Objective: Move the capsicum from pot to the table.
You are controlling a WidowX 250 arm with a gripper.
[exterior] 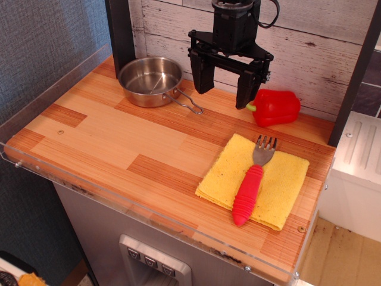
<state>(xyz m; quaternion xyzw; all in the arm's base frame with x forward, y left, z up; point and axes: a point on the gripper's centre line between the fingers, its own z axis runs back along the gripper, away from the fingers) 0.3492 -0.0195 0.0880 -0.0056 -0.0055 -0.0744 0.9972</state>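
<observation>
One camera is all I have, looking down at the table [119, 140] from its front edge. Nearest me is the clear acrylic lip [149, 205] along the front and left sides. Just behind it on the right lies a yellow cloth [286, 182], set at an angle, with a fork [253, 179] resting on top; its red handle points toward me and its grey tines point away. The striped planks to the left of the cloth are bare wood.

Farther back on the left I see the pot [150, 80], its wire loop handle [187, 104] reaching out to the right. I can see the shiny floor of the pot and nothing sits in it. The capsicum [275, 107] lies on the table at the back right, on its side, green stem pointing left, well apart from the pot.

Between the two hangs the gripper [223, 89], above the tabletop, its two dark fingers [200, 77] spread wide and holding nothing. Its right-hand finger sits just beside the capsicum's stem; I cannot tell whether they touch. Behind everything stands a whitewashed plank wall [315, 42].
</observation>
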